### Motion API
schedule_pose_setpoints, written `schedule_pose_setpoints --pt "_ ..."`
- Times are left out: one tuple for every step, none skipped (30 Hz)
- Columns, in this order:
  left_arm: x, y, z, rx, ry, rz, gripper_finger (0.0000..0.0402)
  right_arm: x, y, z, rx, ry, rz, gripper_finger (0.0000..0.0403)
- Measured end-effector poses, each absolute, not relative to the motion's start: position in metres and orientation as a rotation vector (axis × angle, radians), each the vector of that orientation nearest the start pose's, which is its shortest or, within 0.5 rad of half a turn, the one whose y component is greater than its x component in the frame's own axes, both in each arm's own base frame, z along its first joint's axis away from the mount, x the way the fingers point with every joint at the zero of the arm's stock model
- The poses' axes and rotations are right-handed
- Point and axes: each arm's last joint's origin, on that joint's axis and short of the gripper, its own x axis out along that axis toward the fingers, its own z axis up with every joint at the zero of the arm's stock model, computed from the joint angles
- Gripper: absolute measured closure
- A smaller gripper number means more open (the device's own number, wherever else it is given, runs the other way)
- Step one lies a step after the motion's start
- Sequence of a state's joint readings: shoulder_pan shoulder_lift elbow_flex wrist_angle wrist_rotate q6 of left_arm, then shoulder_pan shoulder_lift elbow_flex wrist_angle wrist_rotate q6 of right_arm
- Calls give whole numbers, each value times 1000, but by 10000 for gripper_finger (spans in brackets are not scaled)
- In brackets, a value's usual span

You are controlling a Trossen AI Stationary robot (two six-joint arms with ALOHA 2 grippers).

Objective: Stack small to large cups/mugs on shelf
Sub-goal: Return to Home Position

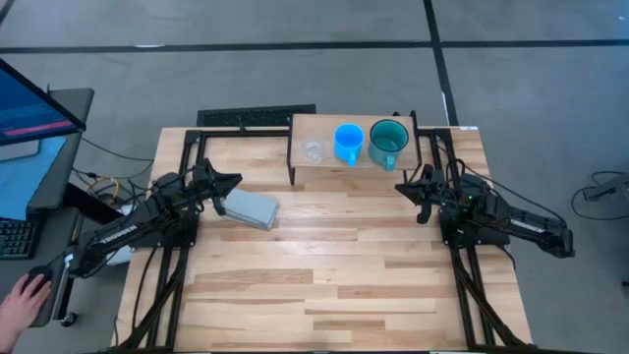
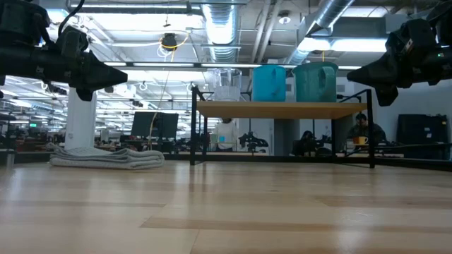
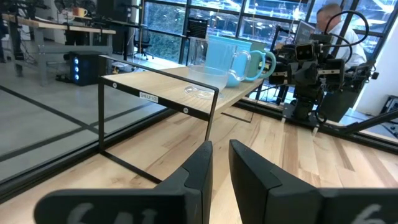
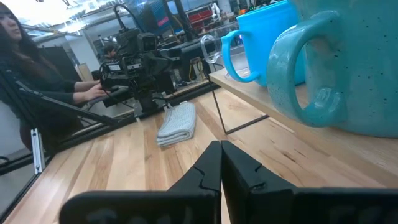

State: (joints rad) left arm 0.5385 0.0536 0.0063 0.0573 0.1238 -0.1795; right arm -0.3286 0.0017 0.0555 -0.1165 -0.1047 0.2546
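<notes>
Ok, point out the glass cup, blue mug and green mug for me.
glass cup (image 1: 314,151): high view, centre of its clear base.
blue mug (image 1: 348,140): high view, its open mouth.
green mug (image 1: 388,141): high view, its open mouth.

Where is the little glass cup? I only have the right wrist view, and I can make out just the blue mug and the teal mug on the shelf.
Observer: The clear glass cup stands at the shelf's left end in the high view, beside the blue mug, not touching it.
Operator: Anything inside the mugs?
Observer: No, from above the blue mug and the teal mug both look empty.
Operator: And where is my right gripper?
Observer: The right gripper hangs shut off the shelf's right end, above the tabletop; the left gripper is across the table near the folded grey cloth.
</notes>
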Motion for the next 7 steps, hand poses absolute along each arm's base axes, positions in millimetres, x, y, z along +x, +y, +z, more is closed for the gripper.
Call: schedule_pose_setpoints --pt "88 48 167 -174 -47 413 359 90 -27 171 267 32 -231 375" --pt "88 48 167 -174 -46 413 359 90 -27 171 267 32 -231 375" --pt "88 48 167 -174 -46 413 359 90 -27 171 267 32 -231 376" --pt "88 48 167 -174 -47 413 359 90 -27 171 267 33 -231 376" --pt "88 48 167 -174 -46 413 359 90 -27 171 267 33 -231 375" --pt "88 48 167 -174 -47 413 359 90 -27 171 267 33 -231 375" --pt "88 48 167 -174 -46 413 359 90 -27 171 267 32 -230 374"
